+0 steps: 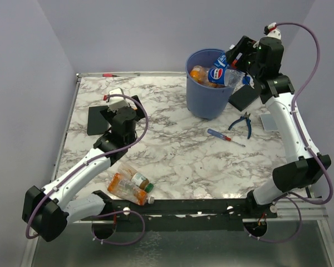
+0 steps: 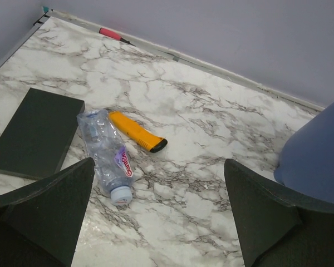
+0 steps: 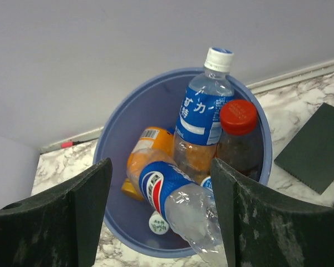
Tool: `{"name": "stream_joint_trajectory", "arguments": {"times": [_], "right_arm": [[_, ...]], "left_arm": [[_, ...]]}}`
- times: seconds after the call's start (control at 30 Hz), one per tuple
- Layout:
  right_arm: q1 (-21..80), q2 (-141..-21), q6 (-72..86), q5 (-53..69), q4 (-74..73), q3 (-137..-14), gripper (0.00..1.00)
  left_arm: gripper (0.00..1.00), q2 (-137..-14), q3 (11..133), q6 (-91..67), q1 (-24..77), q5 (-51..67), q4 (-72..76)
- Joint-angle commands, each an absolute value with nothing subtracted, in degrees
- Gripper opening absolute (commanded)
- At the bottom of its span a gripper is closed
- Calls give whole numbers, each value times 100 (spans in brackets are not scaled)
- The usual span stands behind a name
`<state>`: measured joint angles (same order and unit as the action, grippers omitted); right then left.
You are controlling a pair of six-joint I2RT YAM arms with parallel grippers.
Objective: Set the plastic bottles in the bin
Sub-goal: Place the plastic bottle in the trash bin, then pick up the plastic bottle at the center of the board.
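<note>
Right wrist view: the right gripper (image 3: 158,169) hangs over the bin (image 3: 108,150) with its fingers spread wider than the blue-labelled bottle (image 3: 172,194) beneath, so that bottle looks released.
Bin load: heaped to the rim; a white-capped bottle (image 3: 203,105) leans upright.
Left gripper (image 2: 156,172): wide open and empty, above a crumpled clear bottle (image 2: 107,153) beside a yellow cutter (image 2: 138,132), likely the next pick.
Near edge: two more bottles (image 1: 131,186) lie on the table.
</note>
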<state>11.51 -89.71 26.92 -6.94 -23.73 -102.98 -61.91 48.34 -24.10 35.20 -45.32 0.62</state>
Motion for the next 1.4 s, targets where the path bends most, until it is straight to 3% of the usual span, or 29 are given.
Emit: {"name": "stream_joint_trajectory", "arguments": {"times": [0.0, 0.2, 0.43, 0.57, 0.73, 1.07, 1.37], "right_arm": [[1120, -8559, 2846, -549, -2209, -10024, 75], [1121, -7879, 3044, -367, -2138, -9891, 76], [1125, -5799, 3508, 1005, -397, -7500, 75], [1125, -5264, 3744, 2124, -254, -6756, 73], [1204, -4671, 3932, 2444, -344, -5921, 73], [1333, -4382, 3824, 2374, -570, -5694, 73], [1351, -4421, 3815, 2406, -695, -5921, 73]], "left_arm": [[99, -6243, 5053, -2604, 3333, -4312, 9], [99, -6905, 5737, -3003, 2653, -3869, -409], [99, -8161, 6356, -4131, 1421, -2730, -801], [99, -8799, 6499, -4375, 1192, -2709, -907], [99, -9526, 6515, -4506, 1130, -2721, -1137], [98, -10200, 6214, -4597, 1126, -2777, -1235], [85, -10634, 6050, -4614, 1128, -2601, -1177]]}}
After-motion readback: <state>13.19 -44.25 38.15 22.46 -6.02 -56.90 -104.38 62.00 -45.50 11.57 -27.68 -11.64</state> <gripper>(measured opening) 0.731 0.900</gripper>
